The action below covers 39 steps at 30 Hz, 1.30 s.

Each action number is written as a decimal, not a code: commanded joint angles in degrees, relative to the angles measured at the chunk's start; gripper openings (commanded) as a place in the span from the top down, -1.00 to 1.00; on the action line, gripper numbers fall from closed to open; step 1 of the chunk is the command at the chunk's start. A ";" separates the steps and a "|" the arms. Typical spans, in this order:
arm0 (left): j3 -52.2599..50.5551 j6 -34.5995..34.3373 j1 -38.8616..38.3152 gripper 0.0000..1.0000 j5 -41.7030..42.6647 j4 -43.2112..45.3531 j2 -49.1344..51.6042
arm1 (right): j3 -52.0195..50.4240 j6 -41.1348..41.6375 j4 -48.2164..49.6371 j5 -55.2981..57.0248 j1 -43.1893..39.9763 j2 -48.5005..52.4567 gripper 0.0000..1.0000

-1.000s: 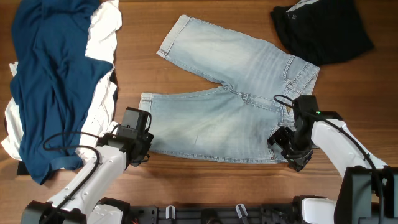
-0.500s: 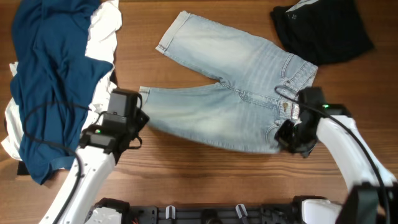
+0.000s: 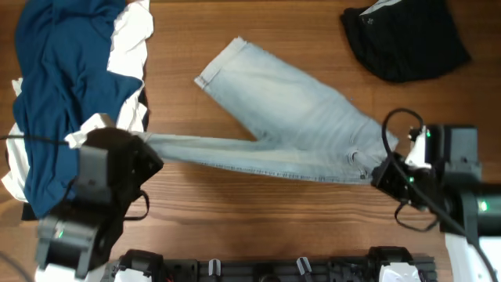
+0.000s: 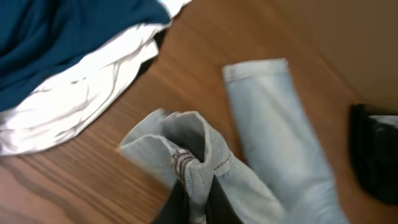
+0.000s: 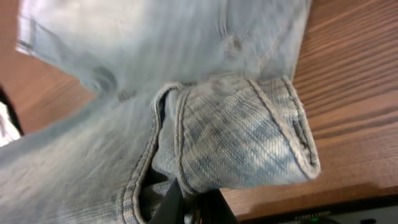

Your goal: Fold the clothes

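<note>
Two claws lift the near edge of a pair of faded denim shorts (image 3: 290, 117) off the middle of the table (image 3: 258, 211), stretching the front leg into a taut narrow band while the other leg lies flat, its cuff pointing to 11 o'clock.

Trouble could come from either end. Each grip takes only a small bunch of cloth, so a hard pull apart might strip the denim out of one pinch and drop the leg in a heap. Should one arm carry further than the other, the fold would probably land skewed across the flat leg. At 9 o'clock the raised hem hangs just beside the white garment (image 3: 129, 47) and the dark-blue garment (image 3: 63, 86), and a low swing there could snag that pile. The black garment (image 3: 407, 35) at 1 o'clock lies well apart.

At 8 o'clock the left claw (image 4: 198, 196) is nearly closed, nipping the gathered cuff of the lifted leg. At 4 o'clock the right claw (image 5: 186, 200) is likewise narrow, clamped on the folded waistband corner, which curls over its fingers.
</note>
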 commanded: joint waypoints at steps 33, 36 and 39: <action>2.08 12.50 -5.90 0.89 -4.04 81.64 55.06 | -0.42 -2.38 37.53 10.56 -5.53 45.81 0.91; 2.08 12.50 -5.92 -0.06 -4.02 83.36 57.79 | -0.70 -2.51 37.86 10.69 -5.57 45.97 0.81; 2.08 12.74 -5.90 -1.00 -4.09 83.25 59.41 | -0.70 -2.49 38.23 10.84 -5.60 46.01 -0.14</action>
